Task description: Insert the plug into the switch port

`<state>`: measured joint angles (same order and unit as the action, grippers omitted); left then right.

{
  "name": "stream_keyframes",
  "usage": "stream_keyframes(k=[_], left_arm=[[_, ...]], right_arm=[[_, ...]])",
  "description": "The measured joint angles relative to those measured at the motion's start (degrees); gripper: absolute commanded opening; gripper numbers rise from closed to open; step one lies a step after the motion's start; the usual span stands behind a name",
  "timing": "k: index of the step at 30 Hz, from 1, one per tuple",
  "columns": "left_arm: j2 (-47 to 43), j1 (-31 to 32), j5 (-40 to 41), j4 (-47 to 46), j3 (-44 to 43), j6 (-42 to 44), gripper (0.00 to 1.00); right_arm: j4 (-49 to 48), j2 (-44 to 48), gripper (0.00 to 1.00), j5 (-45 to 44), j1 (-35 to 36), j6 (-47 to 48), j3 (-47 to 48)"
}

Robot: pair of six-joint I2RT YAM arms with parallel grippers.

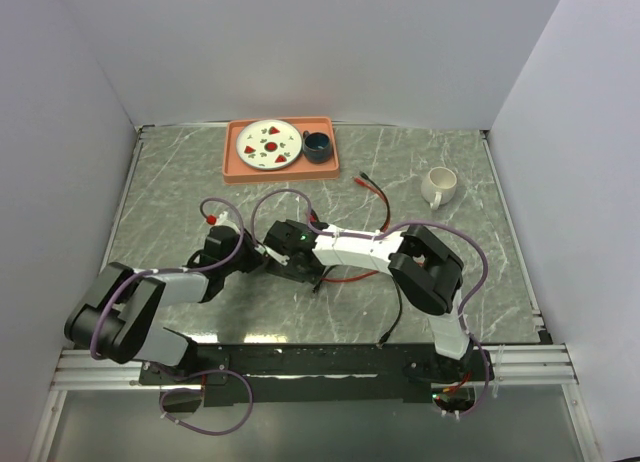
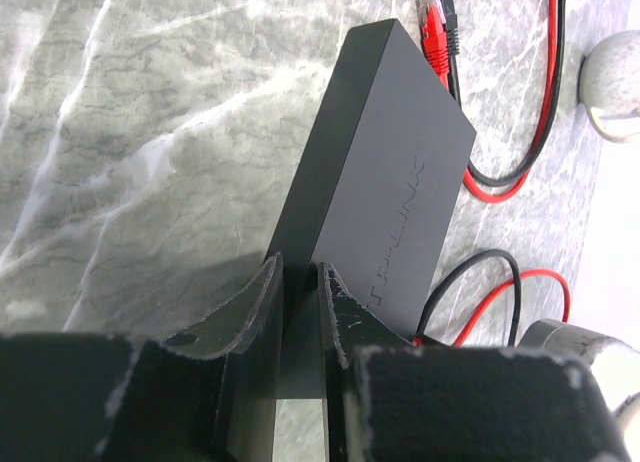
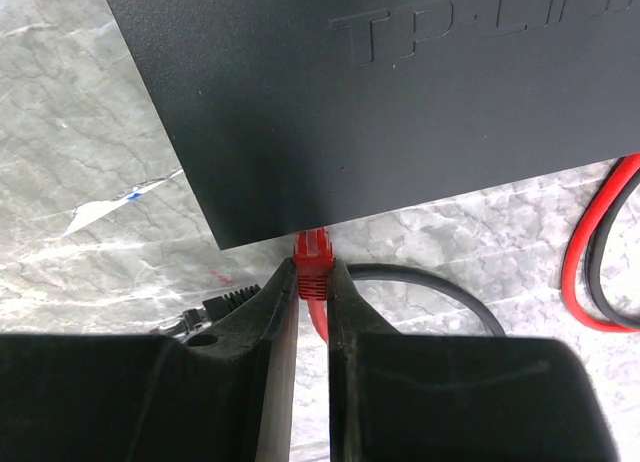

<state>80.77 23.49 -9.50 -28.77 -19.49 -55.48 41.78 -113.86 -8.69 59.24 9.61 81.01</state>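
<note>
Overhead view: your two arms meet a little toward the near edge from the middle of the tabletop (image 1: 180,182), where the switch lies largely hidden beneath them. An orange tray (image 1: 240,168) sits at the far edge, left of centre, carrying a patterned plate (image 1: 271,144) and a dark cup (image 1: 317,145). A white mug (image 1: 438,186) stands well apart toward the far right corner.

Left wrist view: your left pincer (image 2: 298,307) is pressed onto the near end of the switch (image 2: 390,182), a matte-black slab with raised lettering on its broad face. It runs away from the fingers (image 2: 262,322) toward the far side. Loops of red and black cable (image 2: 510,177) lie on the marble beside the switch.

Right wrist view: your right pincer (image 3: 312,292) pinches the red plug (image 3: 312,257) between its fingertips (image 3: 278,307). The plug's front end meets the side edge of the switch near one corner; you cannot tell from this angle whether it sits inside a port. A black connector (image 3: 205,314) lies just left of the fingers, apart from the switch.
</note>
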Motion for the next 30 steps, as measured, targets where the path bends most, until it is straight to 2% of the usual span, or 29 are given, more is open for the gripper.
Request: stream_keyframes(k=[10,30], left_arm=[[2.8,1.9,2.4,-3.4,-0.8,-1.3,0.01],[5.4,5.0,6.3,-5.6,-2.4,-1.3,0.01]], right_arm=[[0.2,0.0,0.0,-0.1,-0.7,0.3,0.0],[-3.2,1.2,0.0,6.9,-3.3,1.6,-2.1]])
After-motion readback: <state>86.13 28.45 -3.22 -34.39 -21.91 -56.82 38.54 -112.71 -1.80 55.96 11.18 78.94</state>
